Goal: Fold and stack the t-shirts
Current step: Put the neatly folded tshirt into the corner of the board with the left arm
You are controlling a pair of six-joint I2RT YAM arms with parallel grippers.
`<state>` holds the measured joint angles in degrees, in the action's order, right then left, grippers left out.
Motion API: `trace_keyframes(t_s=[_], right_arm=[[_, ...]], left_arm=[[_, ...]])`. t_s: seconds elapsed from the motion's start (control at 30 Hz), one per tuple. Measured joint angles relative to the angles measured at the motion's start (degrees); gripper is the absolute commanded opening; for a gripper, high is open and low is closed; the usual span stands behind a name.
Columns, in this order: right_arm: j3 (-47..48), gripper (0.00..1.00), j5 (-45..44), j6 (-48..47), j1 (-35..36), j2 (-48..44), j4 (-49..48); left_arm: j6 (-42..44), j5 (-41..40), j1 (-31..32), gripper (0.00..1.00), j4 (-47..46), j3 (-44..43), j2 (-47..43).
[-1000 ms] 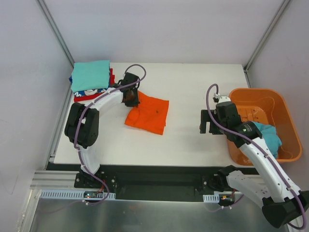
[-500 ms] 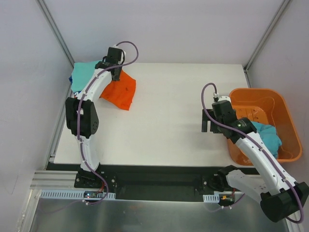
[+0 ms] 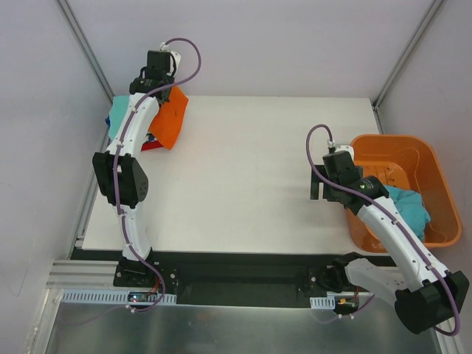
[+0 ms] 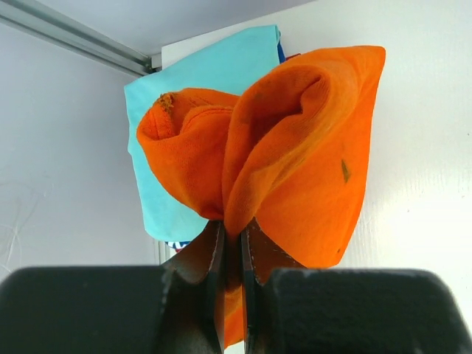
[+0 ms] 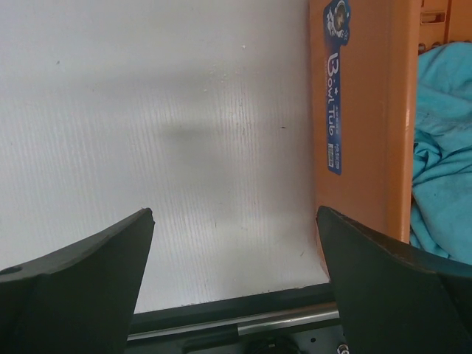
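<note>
Left pincer point(image 4: 232, 237) is clamped on the bunched orange shirt point(image 4: 295, 147), hanging it over the edge of the stack point(image 4: 169, 110), so I'd call this the stacking step. Next up: lower it flat and let go. Right pincer point(image 5: 234, 214) gapes empty, well away from the stack.

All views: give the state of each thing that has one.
left gripper: shut on the orange t-shirt.
orange t-shirt: bunched, held over the folded stack.
folded stack: top teal t-shirt lying flat.
right gripper: open, empty, beside the orange basket.
crumpled teal t-shirt: unfolded, in the orange basket.
</note>
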<state>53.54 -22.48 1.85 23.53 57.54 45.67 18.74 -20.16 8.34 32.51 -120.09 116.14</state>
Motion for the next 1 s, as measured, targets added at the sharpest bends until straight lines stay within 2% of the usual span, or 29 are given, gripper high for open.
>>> trace_keyframes(t_s=[0.2,0.43,0.8,1.0], right_arm=[[0.00,0.97,-0.50,0.00,-0.09,0.00,0.00],[0.00,0.97,-1.18,0.00,-0.11,-0.04,0.00],[0.00,0.97,-2.21,0.00,-0.20,-0.04,0.00],[0.02,0.97,-2.73,0.00,-0.20,0.02,0.04]], left_arm=[[-0.02,0.63,-0.09,0.00,1.62,-1.86,0.00],[-0.79,1.68,-0.57,0.00,1.79,-9.25,-0.17],[-1.20,3.13,-1.33,0.00,2.12,-9.51,-0.37],[-1.60,3.50,-4.90,0.00,2.01,-9.62,-0.02]])
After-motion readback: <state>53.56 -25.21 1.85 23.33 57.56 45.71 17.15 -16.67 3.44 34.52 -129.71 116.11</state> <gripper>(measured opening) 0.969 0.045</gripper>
